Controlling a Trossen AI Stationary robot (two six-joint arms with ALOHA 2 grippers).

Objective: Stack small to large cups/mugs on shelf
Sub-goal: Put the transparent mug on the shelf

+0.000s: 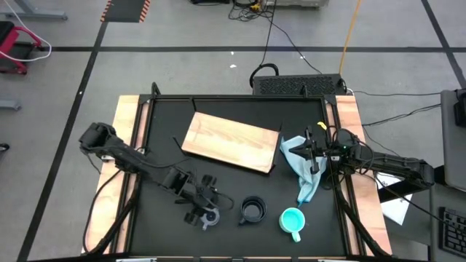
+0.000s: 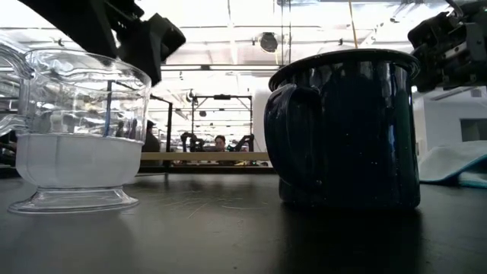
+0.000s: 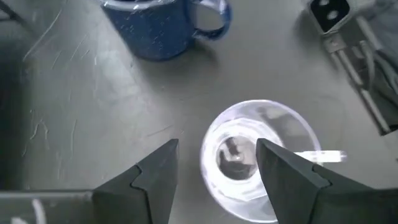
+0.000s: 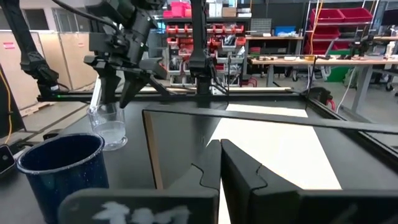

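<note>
The small clear glass cup (image 1: 210,217) stands upright on its foot on the black tabletop near the front edge; it also shows in the left wrist view (image 3: 258,158). My left gripper (image 3: 217,149) is open just above it, one finger over the cup's mouth and one outside the rim. The dark handled mug (image 1: 253,209) stands to the right of the cup, and the turquoise mug (image 1: 292,220) stands farther right. The wooden board (image 1: 231,142) lies flat at the table's middle. My right gripper (image 4: 219,146) is shut and empty over the pale blue cloth (image 1: 306,171).
The cloth lies crumpled between the board's right end and the right rail (image 1: 348,145). The dark mug (image 2: 346,125) stands close beside the glass cup (image 2: 76,133). Bare tabletop lies between the board and the row of cups.
</note>
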